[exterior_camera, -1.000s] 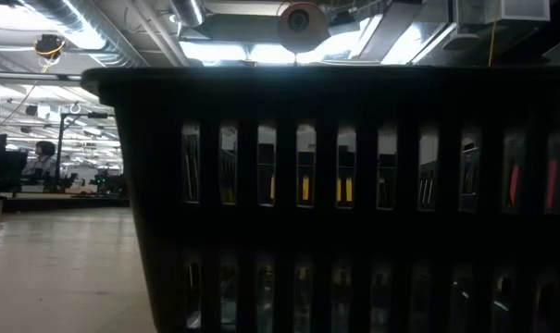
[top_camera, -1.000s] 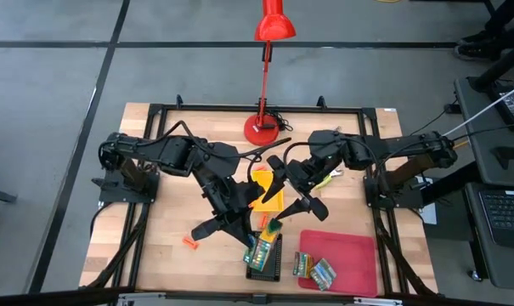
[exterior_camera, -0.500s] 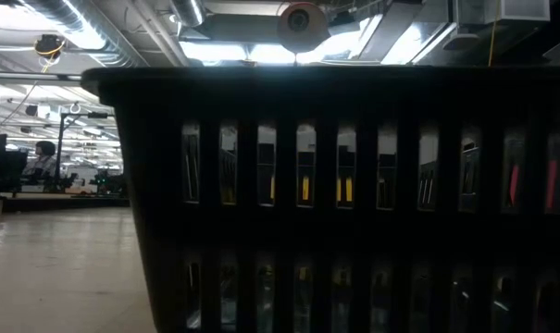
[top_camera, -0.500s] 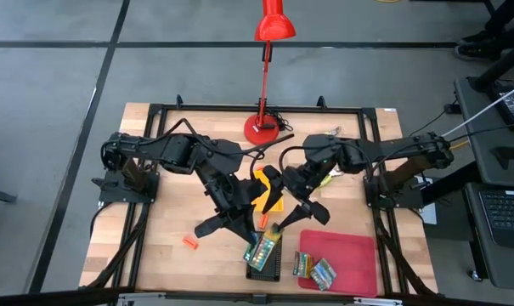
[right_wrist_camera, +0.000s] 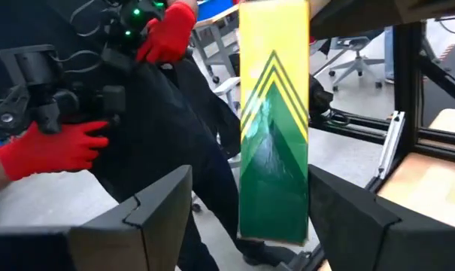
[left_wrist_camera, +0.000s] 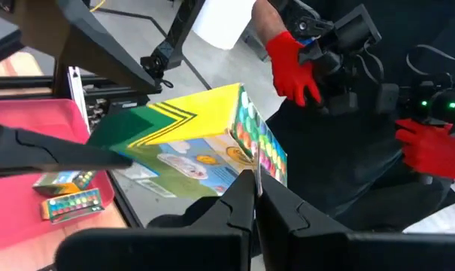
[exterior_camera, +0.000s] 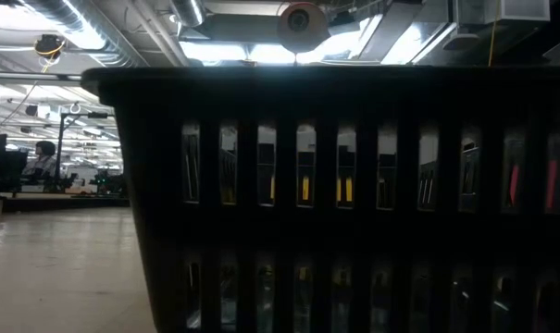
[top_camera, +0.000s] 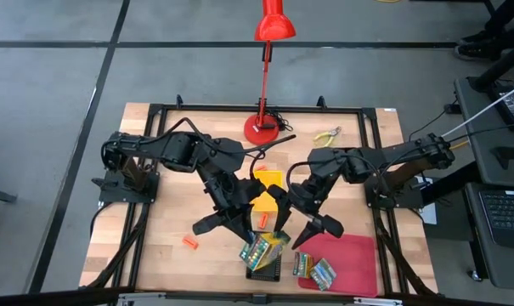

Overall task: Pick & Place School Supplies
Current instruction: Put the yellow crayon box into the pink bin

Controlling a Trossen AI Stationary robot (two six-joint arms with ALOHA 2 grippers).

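I see wooden table [top_camera: 163,191], red-gloved person [left_wrist_camera: 293,66] beyond, left gripper [left_wrist_camera: 255,197] pinching yellow-green box [left_wrist_camera: 201,147], right gripper [right_wrist_camera: 246,218] fingers spread around it.

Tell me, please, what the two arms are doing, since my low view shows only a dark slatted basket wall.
Observer: The left gripper is shut on the edge of a yellow-green printed box, which sits over the black tray when seen from above.
Operator: Thank you. And the right arm?
Observer: The right gripper is open, and that same box shows between its fingers. I cannot tell whether they touch it.
Operator: Is anything in the red tray?
Observer: Two small boxes lie in the red tray.
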